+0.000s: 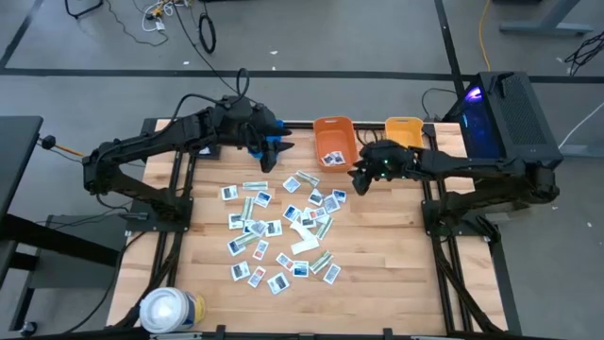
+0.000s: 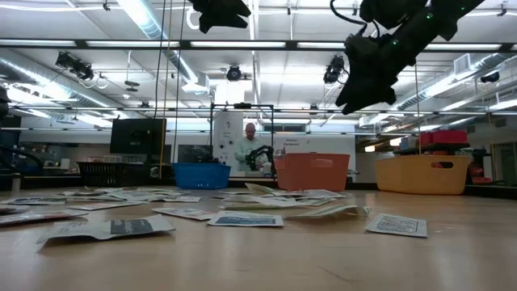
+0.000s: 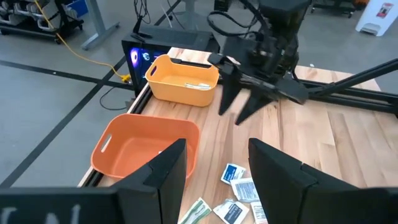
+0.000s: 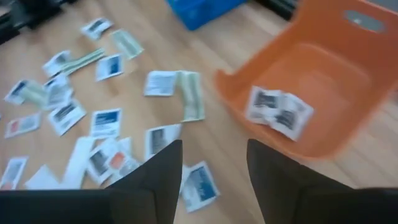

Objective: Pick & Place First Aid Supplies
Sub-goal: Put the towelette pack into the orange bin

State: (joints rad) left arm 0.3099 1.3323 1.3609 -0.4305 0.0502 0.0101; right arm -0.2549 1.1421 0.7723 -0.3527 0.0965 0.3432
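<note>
Many small white packets of first aid supplies (image 1: 281, 225), some with blue or red print and some pale green strips, lie flat and scattered on the wooden table's middle (image 4: 106, 121). Two more packets (image 4: 278, 112) lie inside the orange bin (image 1: 334, 140). My right gripper (image 1: 360, 181) hovers open and empty above the table, just beside the orange bin's near right corner, over the far right edge of the scatter (image 4: 211, 180). My left gripper (image 1: 269, 148) stays raised and open at the far side, over the blue bin (image 1: 279, 147), with nothing between its fingers (image 3: 214, 180).
A yellow bin (image 1: 404, 130) stands to the right of the orange one along the far edge. A large tub with a white lid (image 1: 170, 310) sits at the near left corner. Bare wood lies to the right of the packets and along the near edge. A person stands far behind the table (image 2: 249, 145).
</note>
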